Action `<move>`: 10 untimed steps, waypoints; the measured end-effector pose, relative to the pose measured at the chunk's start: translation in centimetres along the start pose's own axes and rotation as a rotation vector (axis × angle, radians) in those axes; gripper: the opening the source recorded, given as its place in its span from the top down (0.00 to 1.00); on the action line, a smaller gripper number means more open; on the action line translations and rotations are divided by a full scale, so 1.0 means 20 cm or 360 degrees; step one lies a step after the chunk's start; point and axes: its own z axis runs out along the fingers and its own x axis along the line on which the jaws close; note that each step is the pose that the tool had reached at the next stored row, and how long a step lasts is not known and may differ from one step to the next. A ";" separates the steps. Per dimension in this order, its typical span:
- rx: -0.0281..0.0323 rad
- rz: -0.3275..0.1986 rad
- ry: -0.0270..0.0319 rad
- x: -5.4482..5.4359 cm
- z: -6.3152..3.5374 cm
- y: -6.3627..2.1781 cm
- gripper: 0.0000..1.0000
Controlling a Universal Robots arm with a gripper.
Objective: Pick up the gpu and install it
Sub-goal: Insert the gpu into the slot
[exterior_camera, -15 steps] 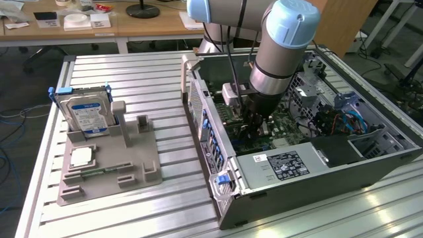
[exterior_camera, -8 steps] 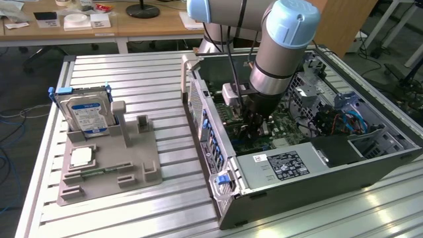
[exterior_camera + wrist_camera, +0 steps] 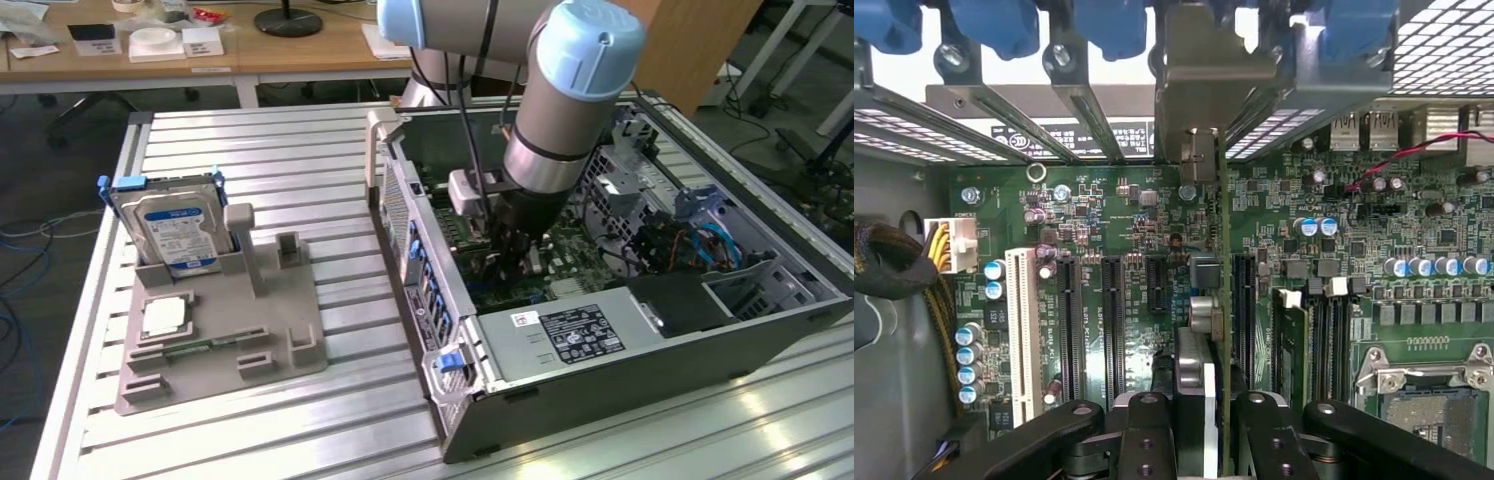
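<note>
The gpu is a thin dark card seen edge-on, standing upright over the green motherboard inside the open computer case. Its metal bracket reaches the case's rear slot openings. The card's lower edge runs along a long black slot; whether it sits in the slot I cannot tell. My gripper is shut on the gpu, with one black finger on each side of it. In the exterior view my gripper reaches straight down into the case, and the arm hides the card.
More black slots and a white slot lie beside the card, with a memory stick and the CPU socket on the other side. Outside the case, a grey holder carries a hard drive.
</note>
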 end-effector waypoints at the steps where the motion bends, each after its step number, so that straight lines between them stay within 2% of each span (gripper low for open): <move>1: -0.00002 0.0000 0.00003 0.00 0.002 0.000 0.72; 10: -0.00017 0.0000 0.00000 0.00 0.013 0.000 0.72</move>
